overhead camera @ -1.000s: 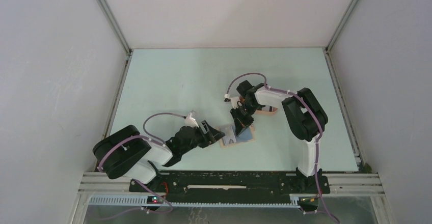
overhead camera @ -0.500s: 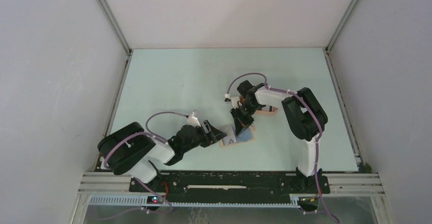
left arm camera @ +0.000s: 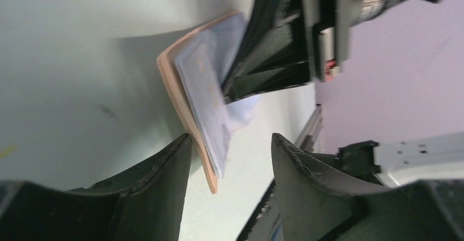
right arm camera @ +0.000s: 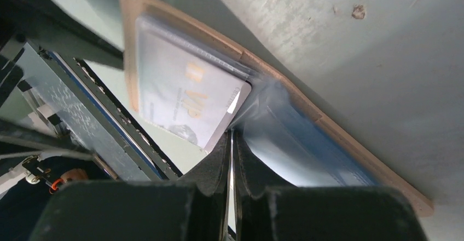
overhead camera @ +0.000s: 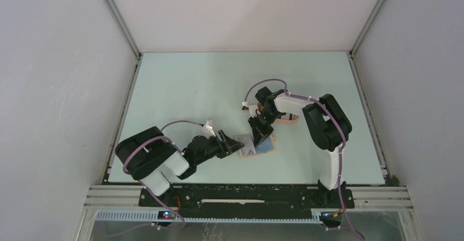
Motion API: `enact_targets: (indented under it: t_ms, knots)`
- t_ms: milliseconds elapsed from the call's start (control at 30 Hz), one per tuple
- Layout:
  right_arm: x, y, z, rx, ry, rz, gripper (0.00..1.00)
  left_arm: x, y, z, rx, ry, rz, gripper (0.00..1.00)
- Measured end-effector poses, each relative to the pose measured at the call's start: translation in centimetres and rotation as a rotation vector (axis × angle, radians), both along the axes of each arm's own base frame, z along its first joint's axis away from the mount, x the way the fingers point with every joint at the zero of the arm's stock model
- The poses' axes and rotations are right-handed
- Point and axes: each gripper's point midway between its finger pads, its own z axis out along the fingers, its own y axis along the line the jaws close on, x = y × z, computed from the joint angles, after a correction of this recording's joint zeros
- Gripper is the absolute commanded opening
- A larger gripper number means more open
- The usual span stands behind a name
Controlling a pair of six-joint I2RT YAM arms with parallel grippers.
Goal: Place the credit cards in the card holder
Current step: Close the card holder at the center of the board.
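The tan card holder [overhead camera: 250,149] lies open on the table between both arms. A pale grey credit card [right arm camera: 186,98] printed "VIP" sits in its left half, and the tan rim [right arm camera: 339,137] shows around it. My right gripper [right arm camera: 231,142] is shut on a thin pale sheet that rises from the holder's fold; it looks like a clear pocket flap [right arm camera: 295,148]. My left gripper [left arm camera: 230,142] is open, and the holder's near corner [left arm camera: 210,178] sits between its fingers, close to the left finger [left arm camera: 164,186]. The stacked card edges [left arm camera: 205,98] show above that corner.
A peach-pink tray [overhead camera: 288,119] lies partly under the right arm's forearm. The metal frame rail [overhead camera: 246,189] runs along the table's near edge, in front of the holder. The enclosure walls [overhead camera: 60,87] stand on the left, right and far sides.
The left arm's shoulder and elbow have swung right while its gripper stayed at the holder's left edge with narrower jaws. The right gripper has held still.
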Motion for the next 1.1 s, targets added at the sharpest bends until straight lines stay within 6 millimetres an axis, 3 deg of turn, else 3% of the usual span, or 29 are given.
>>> enact_targets:
  t_ms: [267,567,667,1100]
  knots:
    - [-0.2,0.0,0.1,0.008,0.007,0.006,0.11,-0.3,-1.5,3.8,-0.14,-0.084,-0.069,0.59]
    - [0.2,-0.3,0.6,0.018,-0.001,0.0,0.14,0.3,-3.2,3.7,-0.153,-0.071,-0.102,0.54]
    - [0.7,-0.5,1.7,0.037,-0.035,-0.005,0.16,0.8,-3.7,3.7,-0.146,-0.066,-0.105,0.5]
    - [3.2,-2.6,5.9,0.089,-0.164,-0.059,0.22,1.7,-4.4,2.0,-0.015,-0.026,-0.119,0.5]
